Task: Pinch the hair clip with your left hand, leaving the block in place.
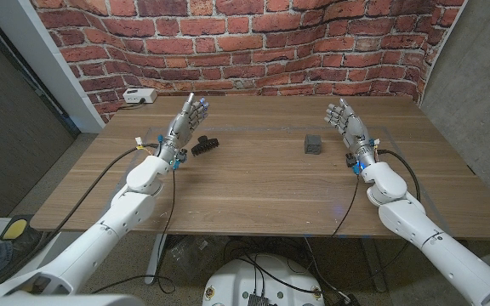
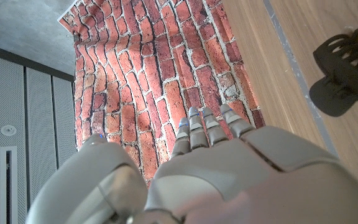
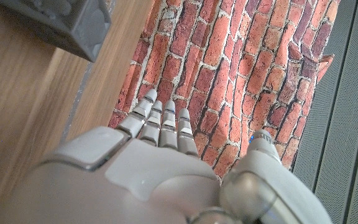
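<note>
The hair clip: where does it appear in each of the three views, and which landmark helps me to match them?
Head view: the black hair clip lies on the table, just right of the left hand.
Left wrist view: the hair clip is at the right edge, on the wood.
Right wrist view: not in it; the block is there.
Shared landmark: the brick wall.

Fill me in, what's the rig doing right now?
Nothing is held yet. The left hand is open, fingers extended, just beside the black hair clip on the wooden table, not touching it. The right hand is open too, near the dark block, which sits untouched mid-table.
</note>
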